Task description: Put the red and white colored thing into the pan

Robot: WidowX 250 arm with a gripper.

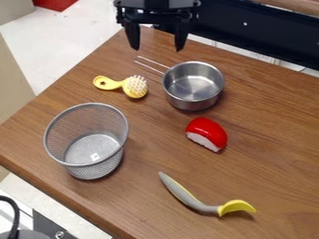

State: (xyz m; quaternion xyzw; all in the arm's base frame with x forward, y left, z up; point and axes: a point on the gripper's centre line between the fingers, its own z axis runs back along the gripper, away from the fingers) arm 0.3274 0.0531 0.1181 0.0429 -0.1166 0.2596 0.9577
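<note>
The pincer (156, 44) hangs wide open, with nothing in its grip. Out from it, past the metal pan (193, 84), a shiny red rounded piece (208, 132) with a rough white strip along its lower side lies on the tabletop (268, 140), its underside hidden; the arm above the pincer is cut off.

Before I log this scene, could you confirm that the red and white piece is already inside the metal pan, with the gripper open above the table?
Not quite: in the camera view, the red and white piece lies on the table, outside the metal pan.
</note>
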